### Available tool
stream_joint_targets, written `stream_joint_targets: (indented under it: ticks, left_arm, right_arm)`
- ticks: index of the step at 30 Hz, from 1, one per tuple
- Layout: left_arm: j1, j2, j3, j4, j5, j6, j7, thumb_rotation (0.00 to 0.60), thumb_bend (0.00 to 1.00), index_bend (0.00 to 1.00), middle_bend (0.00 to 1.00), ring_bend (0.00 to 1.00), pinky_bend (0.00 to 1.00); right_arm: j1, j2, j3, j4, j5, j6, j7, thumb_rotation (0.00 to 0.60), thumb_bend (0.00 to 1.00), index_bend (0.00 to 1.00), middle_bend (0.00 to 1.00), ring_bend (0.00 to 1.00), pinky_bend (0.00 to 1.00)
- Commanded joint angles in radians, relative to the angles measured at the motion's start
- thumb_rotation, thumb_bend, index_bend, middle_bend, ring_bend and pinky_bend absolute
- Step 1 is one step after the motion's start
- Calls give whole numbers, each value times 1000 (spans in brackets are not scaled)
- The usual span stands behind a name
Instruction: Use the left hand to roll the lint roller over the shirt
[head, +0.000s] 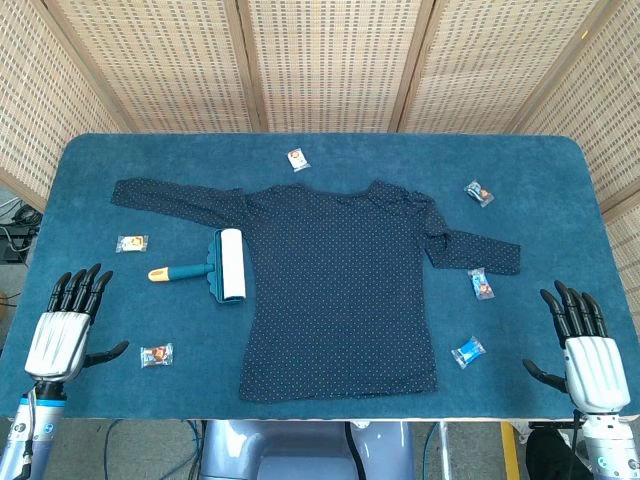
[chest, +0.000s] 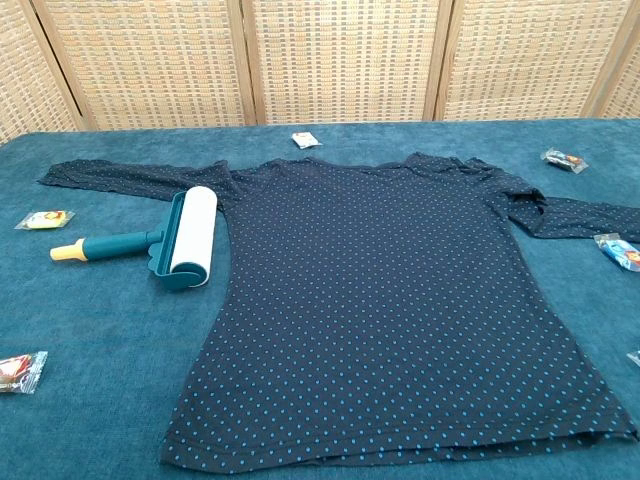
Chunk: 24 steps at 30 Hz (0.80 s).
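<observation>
A dark polka-dot shirt (head: 340, 290) lay spread flat on the blue table (head: 320, 160), neck toward the far screen, one sleeve stretched out to the left and the other bent to the right. The lint roller (head: 215, 266) rested on the cloth just beside the shirt's left edge, under the left sleeve, its white roll next to the fabric and its teal handle with a pale tip pointing away to the left. The left hand (head: 68, 322) hovered at the near left edge of the table, fingers spread and holding nothing, well apart from the roller. The right hand (head: 588, 345) sat at the near right edge, likewise spread and holding nothing. Small wrapped candies (head: 156, 355) were scattered around the shirt: two to the left of the roller, one near the collar and several by the right sleeve. The chest view showed neither hand
</observation>
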Motion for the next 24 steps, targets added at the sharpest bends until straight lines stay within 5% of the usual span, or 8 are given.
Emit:
stream_joint_targets:
  ticks: [1, 24]
  left_arm:
    - [0, 1, 0, 0, -2, -2, 0, 600, 14, 0, 0, 0, 0]
    - [-3, 2, -4, -1, -15, -9, 3, 600, 14, 0, 0, 0, 0]
  right_arm:
    - [0, -1, 0, 2, 0, 1, 0, 600, 121, 0, 0, 0, 0]
    - [2, -1, -1, -1, 1, -8, 5, 600, 122, 0, 0, 0, 0]
